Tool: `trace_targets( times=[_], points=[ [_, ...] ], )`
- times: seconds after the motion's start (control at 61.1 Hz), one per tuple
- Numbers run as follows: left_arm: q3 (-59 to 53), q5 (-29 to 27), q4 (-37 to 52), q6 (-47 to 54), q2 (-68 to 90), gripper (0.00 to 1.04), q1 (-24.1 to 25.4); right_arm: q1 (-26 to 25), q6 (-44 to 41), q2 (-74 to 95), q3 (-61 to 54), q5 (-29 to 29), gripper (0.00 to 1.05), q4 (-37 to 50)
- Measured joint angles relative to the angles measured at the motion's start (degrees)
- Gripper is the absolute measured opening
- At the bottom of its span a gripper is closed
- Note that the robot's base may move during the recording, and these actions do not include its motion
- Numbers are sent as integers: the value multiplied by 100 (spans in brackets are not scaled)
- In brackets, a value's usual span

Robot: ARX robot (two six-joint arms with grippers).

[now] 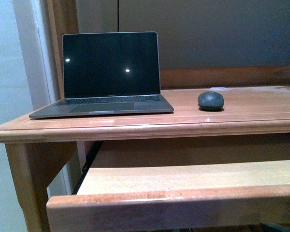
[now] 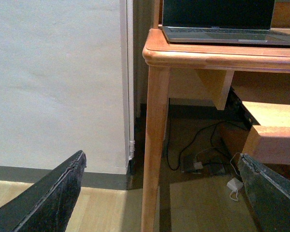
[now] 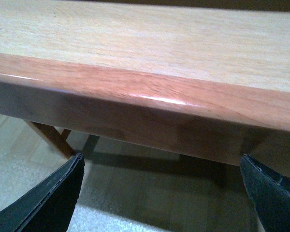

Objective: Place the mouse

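Wooden desk with pulled-out tray nearest the camera; beyond it, the mouse rests on the desktop, apart from the open laptop to its left. Left gripper and right gripper hang below desk level, jaws spread, empty. A sound grasp likely needs a raised approach, closing across the mouse's domed sides.
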Motion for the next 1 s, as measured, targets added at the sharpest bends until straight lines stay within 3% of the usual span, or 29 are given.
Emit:
trace_targets(
  times=[0.278, 0.606, 0.835, 0.999],
  points=[
    [0, 0, 0, 0, 0, 97, 0, 852, 240, 2004, 1930, 1237, 97, 221],
    [2, 0, 0, 0, 0, 97, 0, 1163, 195, 2962, 3128, 2079, 97, -61],
    [2, 0, 0, 0, 0, 97, 0, 1078, 398, 2806, 3010, 1875, 97, -20],
    [0, 0, 0, 0, 0, 97, 0, 752, 737, 1681, 2208, 1565, 97, 20]
  ],
)
